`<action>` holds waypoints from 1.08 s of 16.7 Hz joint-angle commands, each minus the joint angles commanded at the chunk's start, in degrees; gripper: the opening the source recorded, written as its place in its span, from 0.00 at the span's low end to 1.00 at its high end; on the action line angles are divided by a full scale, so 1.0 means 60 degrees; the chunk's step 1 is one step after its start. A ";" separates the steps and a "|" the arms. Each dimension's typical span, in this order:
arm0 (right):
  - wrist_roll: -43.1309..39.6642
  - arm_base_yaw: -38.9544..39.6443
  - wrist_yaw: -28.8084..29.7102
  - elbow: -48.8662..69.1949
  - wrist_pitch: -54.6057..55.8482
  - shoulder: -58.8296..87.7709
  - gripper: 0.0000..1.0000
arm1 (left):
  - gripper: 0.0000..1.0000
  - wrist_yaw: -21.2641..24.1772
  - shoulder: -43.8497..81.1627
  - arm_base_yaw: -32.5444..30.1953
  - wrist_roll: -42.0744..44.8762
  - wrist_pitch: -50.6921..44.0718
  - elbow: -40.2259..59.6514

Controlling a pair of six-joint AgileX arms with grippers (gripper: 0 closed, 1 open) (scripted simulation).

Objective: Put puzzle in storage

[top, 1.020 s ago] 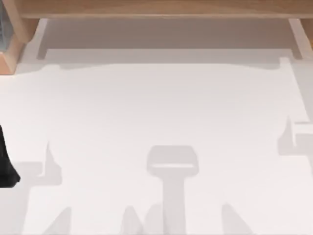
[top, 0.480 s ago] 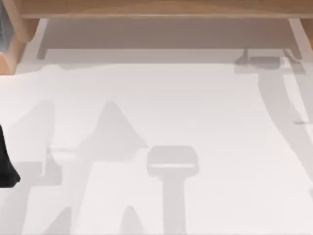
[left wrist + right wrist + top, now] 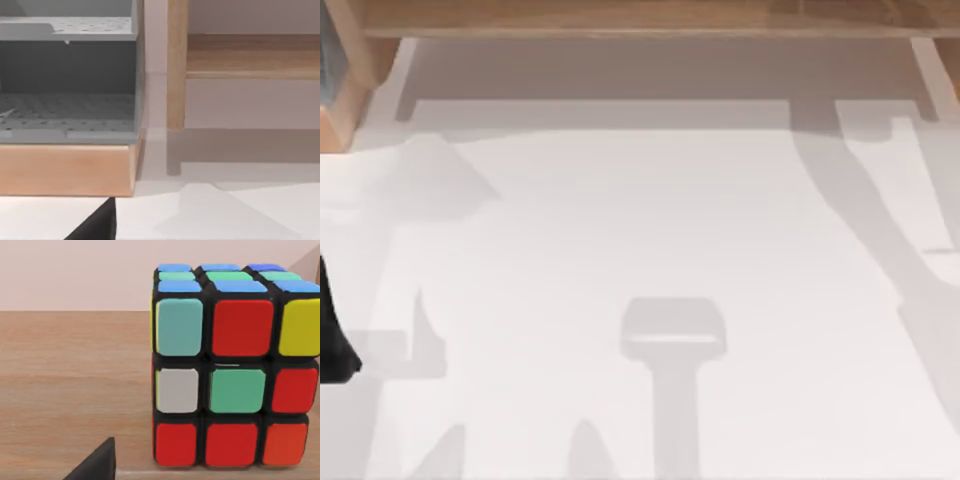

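The puzzle (image 3: 227,365) is a colour cube with red, green, white, blue and yellow stickers. It stands upright on a wooden surface (image 3: 75,390), close in front of my right gripper (image 3: 95,464), of which a dark tip shows. The storage is a grey perforated bin (image 3: 67,107) on a wooden base (image 3: 65,170), ahead of my left gripper (image 3: 95,226). A dark part of my left arm (image 3: 332,335) sits at the table's left edge in the top view.
A wooden shelf (image 3: 640,18) runs along the back of the white table (image 3: 640,230). A wooden post (image 3: 176,65) stands beside the bin. The bin's wooden corner (image 3: 342,105) shows at the back left. Arm shadows lie across the table.
In the top view the shadows have shifted: the broad one on the left moved toward the back left corner, and the right one swung along the right side. The dark part at the left edge stayed.
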 joint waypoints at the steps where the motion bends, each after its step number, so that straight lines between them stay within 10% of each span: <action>1: -0.0001 0.0012 0.0003 0.0030 0.0011 0.0023 1.00 | 1.00 0.0000 0.0000 0.0000 0.0000 0.0000 0.0000; 18: -0.0011 -0.0463 -0.0438 0.2674 -0.0458 0.2189 1.00 | 1.00 0.0000 0.0000 0.0000 0.0000 0.0000 0.0000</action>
